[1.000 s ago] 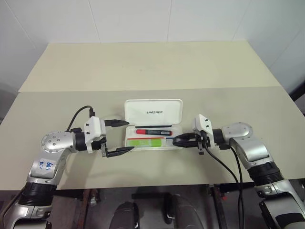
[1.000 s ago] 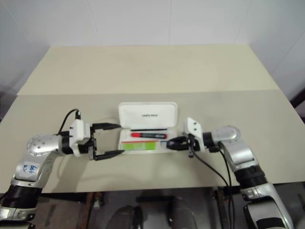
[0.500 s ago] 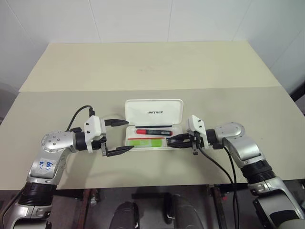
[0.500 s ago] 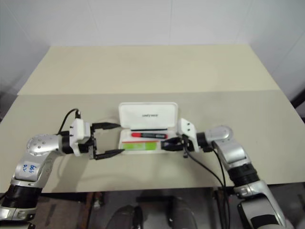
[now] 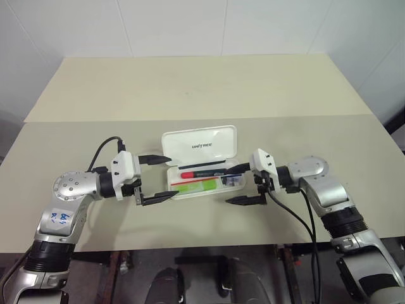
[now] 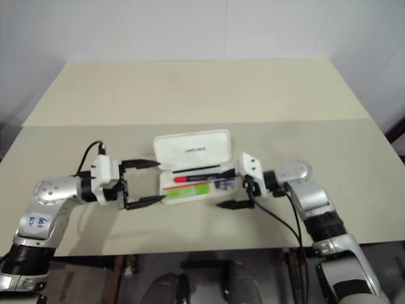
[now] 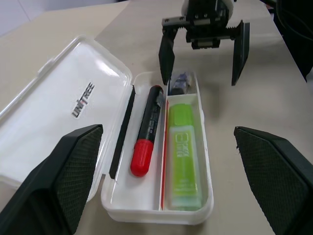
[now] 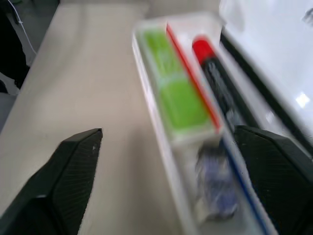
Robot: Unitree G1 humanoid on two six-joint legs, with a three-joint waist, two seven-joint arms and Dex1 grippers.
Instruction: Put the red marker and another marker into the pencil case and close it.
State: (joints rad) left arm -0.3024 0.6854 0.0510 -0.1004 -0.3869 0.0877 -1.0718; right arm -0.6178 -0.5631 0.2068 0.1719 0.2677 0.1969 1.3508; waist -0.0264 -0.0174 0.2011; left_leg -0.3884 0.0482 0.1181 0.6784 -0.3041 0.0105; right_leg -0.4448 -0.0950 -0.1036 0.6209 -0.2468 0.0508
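1. Two markers are seen inside the pencil case [image 7: 117, 205], lid up: red marker [image 7: 146, 132] in the hinge-side slot, lime-green marker [image 7: 183, 152] in the front slot, a divider btwn them.
2. Case lies mid-table [image 5: 190, 88]; bare tabletop all round.
3. Left gripper [image 5: 155, 178] is spread wide at the case's left end, gripping nothing; right gripper [image 5: 239, 183] likewise splayed at the right end, one finger over the tray; a small dark blue item [image 7: 179, 81] lies in that end.

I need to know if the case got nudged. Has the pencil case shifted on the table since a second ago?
Yes. The pencil case has turned slightly, its right end swinging away from the table's near edge.
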